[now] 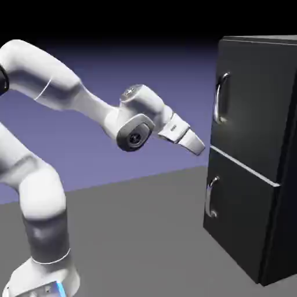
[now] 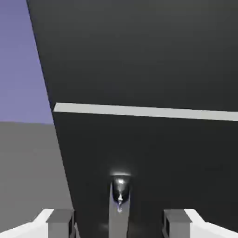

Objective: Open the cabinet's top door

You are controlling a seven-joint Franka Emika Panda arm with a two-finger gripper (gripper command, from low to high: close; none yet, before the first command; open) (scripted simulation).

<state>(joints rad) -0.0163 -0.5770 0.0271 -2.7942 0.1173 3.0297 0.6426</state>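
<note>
I have my gripper wide open, with its two finger tips far apart and nothing held in them. It hangs in the air, tilted down, and points at the black cabinet. The cabinet is in front of my gripper, on the exterior view's right, and I am not touching it. The top door is ahead of my gripper and goes up higher than it, and it looks shut. Its shiny curved handle is ahead of my gripper and higher up. The bottom door looks shut too, and its handle is ahead and lower down. In the hand view I see that low handle between my finger tips, but it is farther off. A pale strip runs between the two doors.
</note>
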